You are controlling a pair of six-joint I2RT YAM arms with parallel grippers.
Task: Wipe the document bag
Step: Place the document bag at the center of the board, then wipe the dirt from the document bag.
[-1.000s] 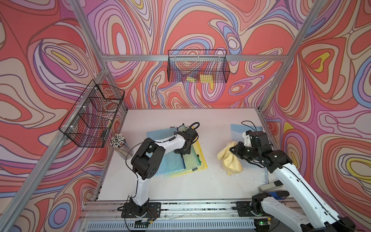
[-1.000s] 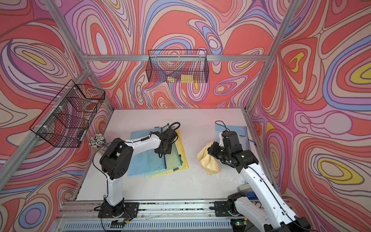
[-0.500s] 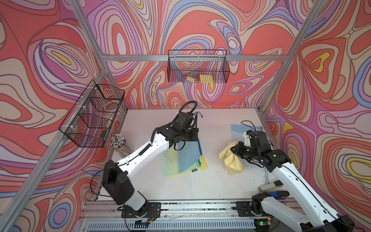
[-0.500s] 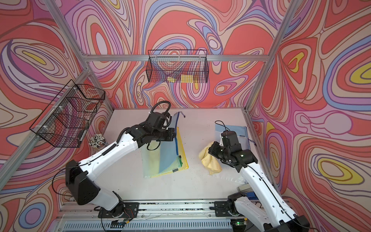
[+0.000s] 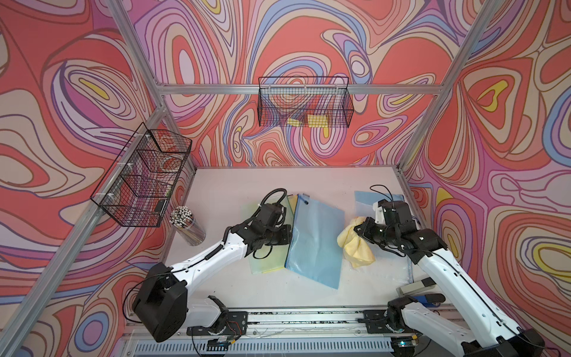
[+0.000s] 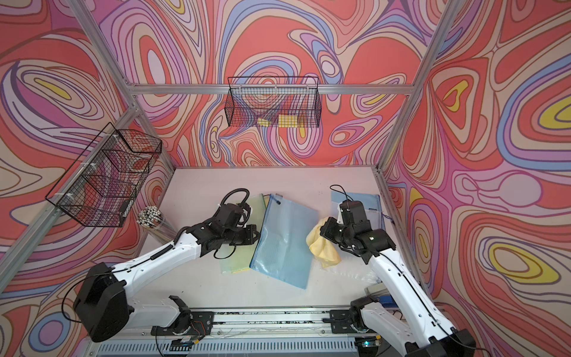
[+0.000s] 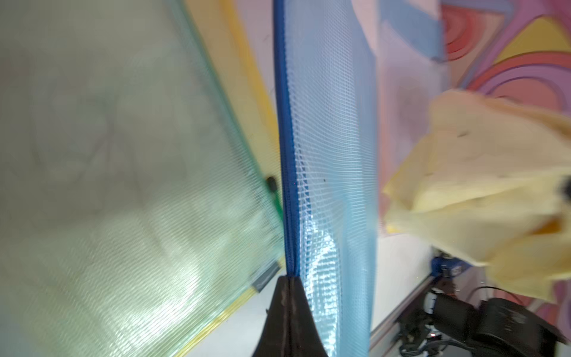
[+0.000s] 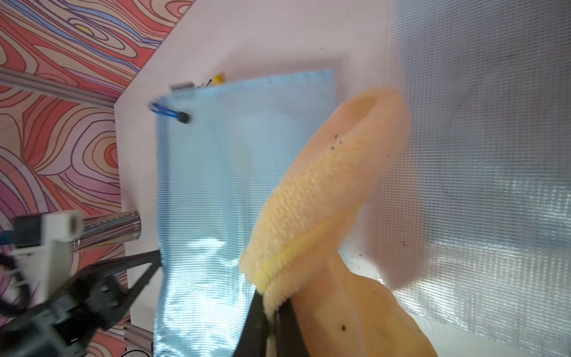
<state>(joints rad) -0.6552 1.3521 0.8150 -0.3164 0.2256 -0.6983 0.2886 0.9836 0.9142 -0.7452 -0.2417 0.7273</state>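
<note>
Grips clear only in wrist views: left hand [image 7: 289,282] pinches document bag [image 7: 327,154], right hand [image 8: 271,309] clamps cloth [image 8: 324,201].

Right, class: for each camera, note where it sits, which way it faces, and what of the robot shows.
Top views: high above the arms' bases, looking down on the table; both arms show, left tool on the blue bag, right tool holding the cloth.
Left wrist: on the left arm, looking along the blue bag's zip edge; its shut tool shows.
Right wrist: on the right arm, looking past the cloth at the blue bag; its tool and the left arm show.
Shared: all show blue bag and cloth.
</note>
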